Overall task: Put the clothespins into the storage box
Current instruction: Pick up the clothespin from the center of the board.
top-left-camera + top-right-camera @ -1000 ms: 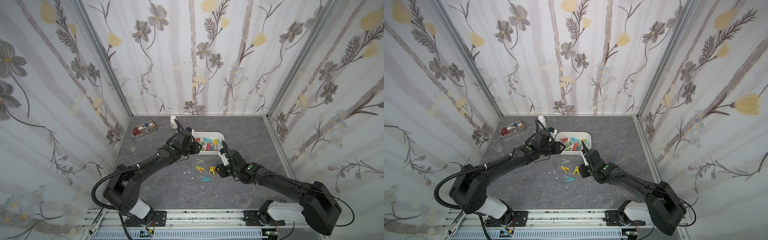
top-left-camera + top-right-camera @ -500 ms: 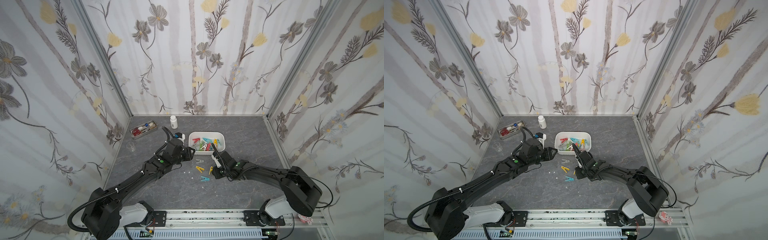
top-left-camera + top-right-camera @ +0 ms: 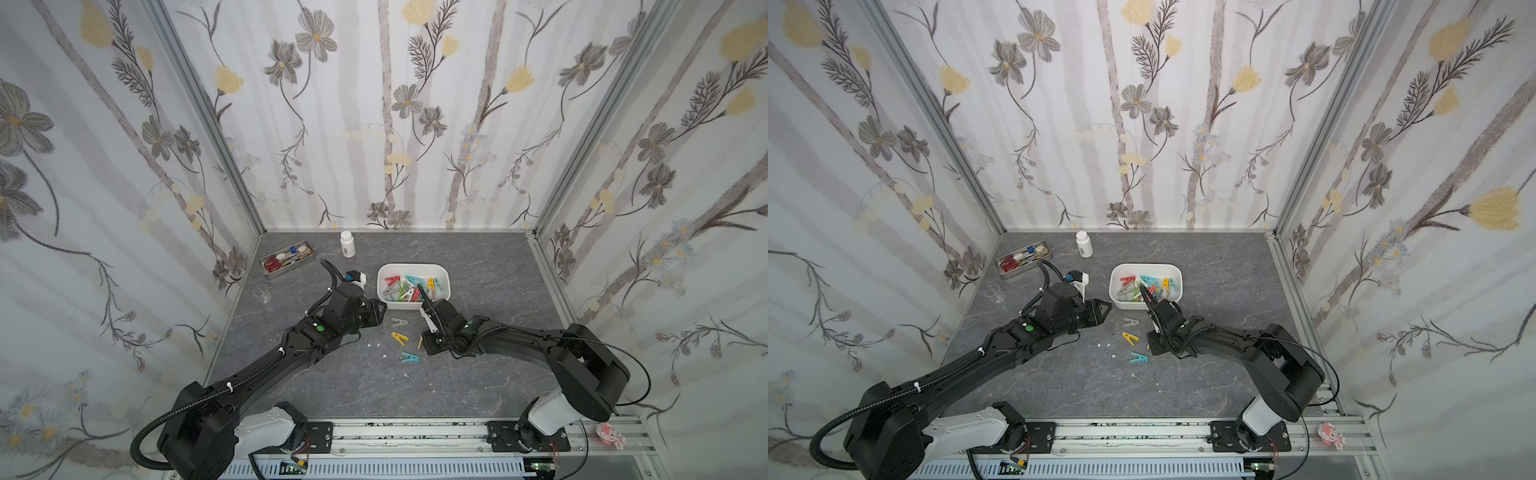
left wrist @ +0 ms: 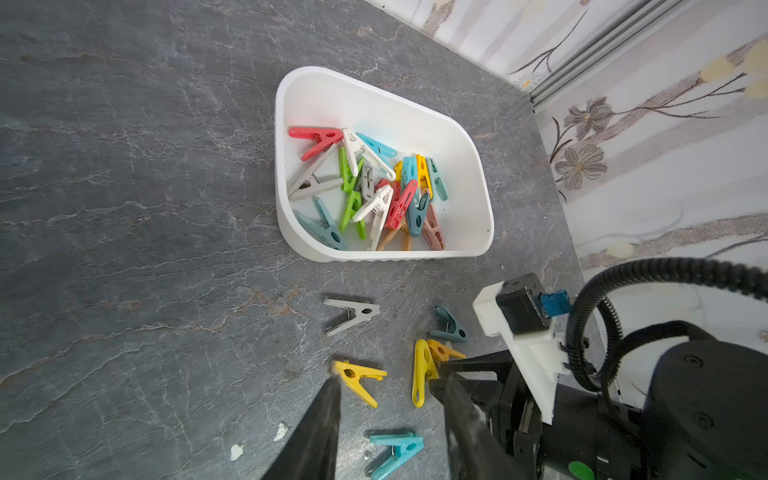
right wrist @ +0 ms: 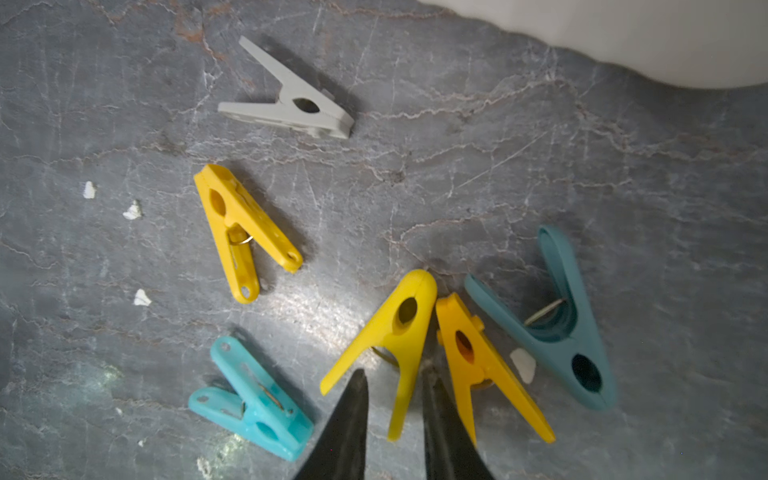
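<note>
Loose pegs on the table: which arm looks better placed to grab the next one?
Right: the right gripper sits low with its jaws either side of one leg of a yellow peg. The left gripper is open, empty, around no peg.

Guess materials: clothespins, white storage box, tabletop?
Clothespins: moulded plastic, matte solid colours, rounded moulded holes; spring looks like bare metal wire.
Storage box: white plastic, smooth semi-gloss, rounded one-piece walls.
Tabletop: grey marble pattern, slight sheen under the light; could be stone or printed laminate, can't tell.
</note>
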Controlling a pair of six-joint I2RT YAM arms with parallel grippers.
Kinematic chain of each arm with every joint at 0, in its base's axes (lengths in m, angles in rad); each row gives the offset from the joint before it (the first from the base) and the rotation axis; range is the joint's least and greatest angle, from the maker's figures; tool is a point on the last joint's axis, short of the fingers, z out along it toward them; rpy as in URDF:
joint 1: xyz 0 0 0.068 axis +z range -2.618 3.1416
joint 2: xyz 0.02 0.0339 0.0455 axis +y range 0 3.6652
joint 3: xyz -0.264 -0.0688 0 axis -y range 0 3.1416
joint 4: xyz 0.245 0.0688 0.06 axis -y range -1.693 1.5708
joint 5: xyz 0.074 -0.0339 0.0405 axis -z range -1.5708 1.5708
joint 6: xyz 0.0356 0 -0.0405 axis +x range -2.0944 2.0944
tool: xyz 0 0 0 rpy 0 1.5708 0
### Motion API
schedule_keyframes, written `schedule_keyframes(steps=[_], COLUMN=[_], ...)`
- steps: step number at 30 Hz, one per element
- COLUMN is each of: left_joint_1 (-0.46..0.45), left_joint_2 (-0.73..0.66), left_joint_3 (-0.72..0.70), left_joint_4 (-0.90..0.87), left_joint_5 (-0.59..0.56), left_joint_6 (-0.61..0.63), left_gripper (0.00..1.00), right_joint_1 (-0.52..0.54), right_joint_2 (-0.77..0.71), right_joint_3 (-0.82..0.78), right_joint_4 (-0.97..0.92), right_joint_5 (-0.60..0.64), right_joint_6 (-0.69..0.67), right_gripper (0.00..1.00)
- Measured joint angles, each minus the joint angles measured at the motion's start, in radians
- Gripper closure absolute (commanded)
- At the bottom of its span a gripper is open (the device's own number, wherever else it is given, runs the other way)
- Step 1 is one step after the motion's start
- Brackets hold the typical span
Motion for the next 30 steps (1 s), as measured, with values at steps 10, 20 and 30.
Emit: schedule_keyframes(steps=[10, 20, 30], left_joint_1=[-0.001, -0.001, -0.001], left_joint_2=[-0.014, -0.015, -0.021], left_joint_3=[-0.010, -0.010, -0.016], left_joint_4=[-0.010, -0.011, -0.040], left_joint_5=[-0.007, -0.015, -0.027], left_joint_6=[-0.013, -0.013, -0.013], left_gripper=[0.59, 0.59, 0.59], right_joint_1=[0.000, 0.000, 0.001], right_joint_2=[0.055, 0.056, -0.026], right_joint_3=[0.022, 0.024, 0.048], right_joint_4=[0.000, -0.004, -0.044], right_joint_5=[0.003, 0.009, 0.009], right_joint_6=[-0.018, -0.026, -0.029], right_gripper=[0.79, 0.92, 0.99])
